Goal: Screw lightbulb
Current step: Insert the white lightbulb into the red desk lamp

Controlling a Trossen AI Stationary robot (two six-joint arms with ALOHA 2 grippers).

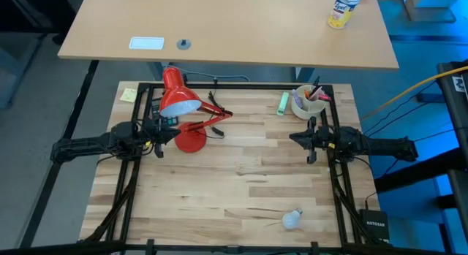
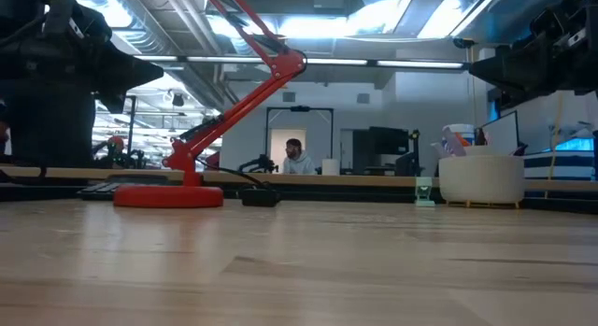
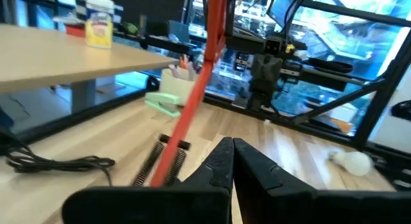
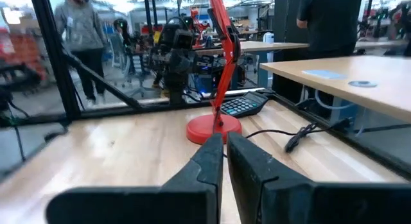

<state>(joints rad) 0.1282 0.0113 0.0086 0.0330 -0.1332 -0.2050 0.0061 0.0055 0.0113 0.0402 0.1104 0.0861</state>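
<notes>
1. While neither arm has gone for anything yet, the lightbulb lies loose on its side near the front edge of the desk, toward the right arm's side, well apart from both arms; judged untouched.
2. Left gripper: fingers pressed together, empty, parked just beside the red lamp's round base.
3. Right gripper: likewise closed on nothing, waiting near the white cup of pens, opposite the left arm.
4. Lamp shade is tipped up over the desk's back left part; the socket inside cannot be seen.
5. View notes: the high view shows the green stapler and cup together; the left wrist view shows the bulb beyond its closed fingers; the low view misses the bulb but shows the lamp's jointed arm.
</notes>
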